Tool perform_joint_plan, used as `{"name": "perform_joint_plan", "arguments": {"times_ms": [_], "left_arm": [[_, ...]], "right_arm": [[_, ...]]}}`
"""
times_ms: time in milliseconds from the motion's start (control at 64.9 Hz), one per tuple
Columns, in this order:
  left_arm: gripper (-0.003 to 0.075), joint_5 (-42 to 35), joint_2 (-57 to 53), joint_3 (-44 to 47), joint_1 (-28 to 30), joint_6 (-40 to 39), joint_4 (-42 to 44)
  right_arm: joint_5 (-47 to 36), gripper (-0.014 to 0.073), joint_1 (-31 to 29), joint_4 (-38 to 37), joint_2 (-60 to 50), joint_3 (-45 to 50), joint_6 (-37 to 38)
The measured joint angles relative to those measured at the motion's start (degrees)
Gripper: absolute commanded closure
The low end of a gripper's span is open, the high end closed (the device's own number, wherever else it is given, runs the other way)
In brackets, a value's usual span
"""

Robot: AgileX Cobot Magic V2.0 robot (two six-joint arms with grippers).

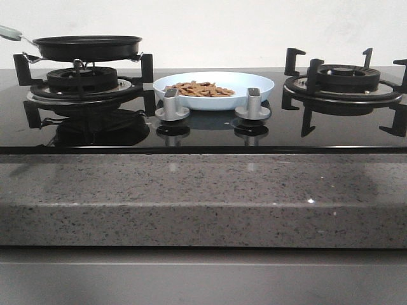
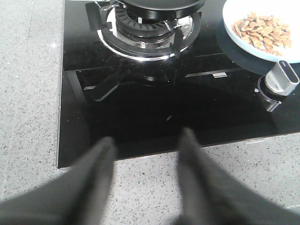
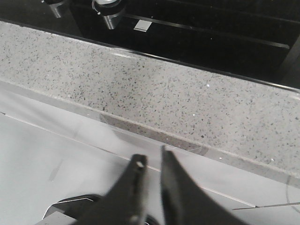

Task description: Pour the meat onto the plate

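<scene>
The pale-blue plate (image 1: 261, 86) sits on the black glass hob between the two burners, with the pile of tan-brown meat (image 1: 200, 89) lying in it. The left wrist view also shows the plate (image 2: 234, 35) and the meat (image 2: 262, 30). The black frying pan (image 1: 88, 46) rests on the left burner. Neither gripper shows in the front view. My left gripper (image 2: 148, 137) is open and empty in front of the hob, apart from the pan. My right gripper (image 3: 151, 155) has its fingers nearly together and holds nothing, out in front of the stone counter.
Two silver knobs (image 1: 172, 105) (image 1: 252, 103) stand just in front of the plate. The right burner (image 1: 343, 79) has a bare black grate. A speckled grey stone counter (image 1: 203, 197) runs along the hob's front. The pan's pale handle (image 1: 9, 32) sticks out leftward.
</scene>
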Motion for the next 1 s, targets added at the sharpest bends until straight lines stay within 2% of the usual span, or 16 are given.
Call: {"name": "perform_joint_plan", "arguments": {"times_ms": [77, 154, 755, 848, 1002], "left_arm": [[0.0674, 0.00, 0.00, 0.00, 0.00, 0.00, 0.00], [0.0741, -0.13, 0.00, 0.00, 0.00, 0.00, 0.00], [0.0741, -0.63, -1.06, 0.44, 0.00, -0.03, 0.00], [0.0741, -0.87, -4.87, 1.93, 0.00, -0.03, -0.11], [0.0741, -3.94, -18.12, 7.58, 0.65, -0.12, 0.09]], "right_arm": [[0.00, 0.0715, 0.00, 0.00, 0.00, 0.00, 0.13], [0.00, 0.0709, 0.00, 0.00, 0.00, 0.00, 0.13], [0.00, 0.0708, 0.00, -0.04, 0.00, 0.00, 0.13], [0.00, 0.0708, 0.00, -0.04, 0.00, 0.00, 0.13], [0.00, 0.0708, 0.00, -0.04, 0.00, 0.00, 0.13]]}}
